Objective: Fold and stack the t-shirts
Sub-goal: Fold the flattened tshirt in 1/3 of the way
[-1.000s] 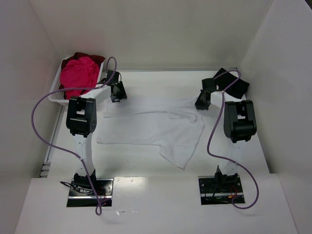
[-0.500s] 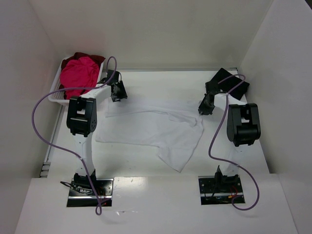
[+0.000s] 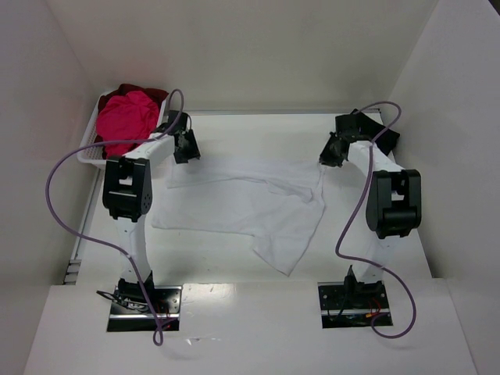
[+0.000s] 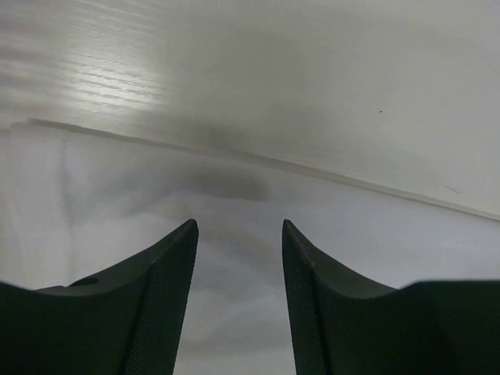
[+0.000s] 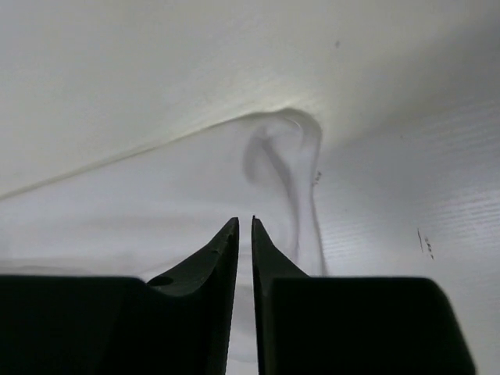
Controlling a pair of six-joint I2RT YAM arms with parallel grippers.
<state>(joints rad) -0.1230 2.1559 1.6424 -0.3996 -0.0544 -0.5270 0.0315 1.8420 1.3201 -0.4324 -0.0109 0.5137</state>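
A white t-shirt (image 3: 250, 203) lies spread on the table, its lower right part bunched toward the near side. My left gripper (image 3: 186, 150) stands open over the shirt's far left corner; in the left wrist view its jaws (image 4: 239, 226) are apart above white cloth (image 4: 117, 195), holding nothing. My right gripper (image 3: 332, 156) is at the shirt's far right corner; its jaws (image 5: 244, 220) show only a narrow gap, with a curled cloth corner (image 5: 285, 148) just beyond the tips. A pink t-shirt (image 3: 125, 121) and a dark red t-shirt (image 3: 148, 94) sit in the basket. A black t-shirt (image 3: 388, 137) lies folded at the back right.
The white slatted basket (image 3: 92, 156) stands at the back left against the left wall. White walls close in the table on the left, back and right. Purple cables loop from both arms.
My right gripper has risen at the far right corner and its jaws have parted slightly. The shirt's right edge has shifted slightly. The left gripper has barely shifted.
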